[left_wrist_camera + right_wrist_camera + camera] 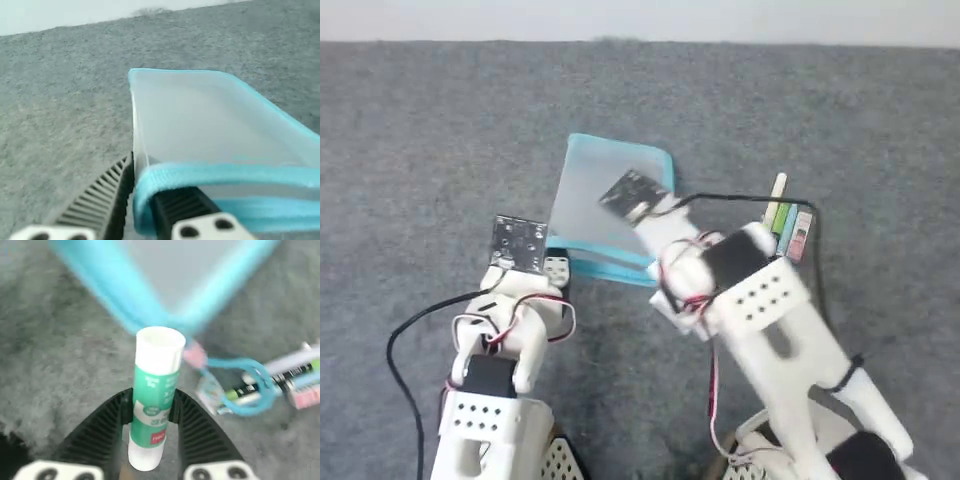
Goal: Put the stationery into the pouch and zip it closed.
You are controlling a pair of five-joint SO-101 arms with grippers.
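From above, the right arm (760, 300) covers one corner of the pouch (610, 200) and the near ends of the pens (788, 228). In the left wrist view the pouch (200, 120) is cut off at the edge, and its blue rim hides part of one of the left fingers (175, 206).

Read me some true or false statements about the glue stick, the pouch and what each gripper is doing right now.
1. The right gripper is shut on a green and white glue stick. True.
2. The left gripper is open and clear of the pouch. False: it is clamped on the pouch's blue edge.
3. The glue stick lies inside the pouch. False: it is held outside, its cap pointing at the pouch's blue edge.
4. Pens lie on the grey surface beside the pouch. True.
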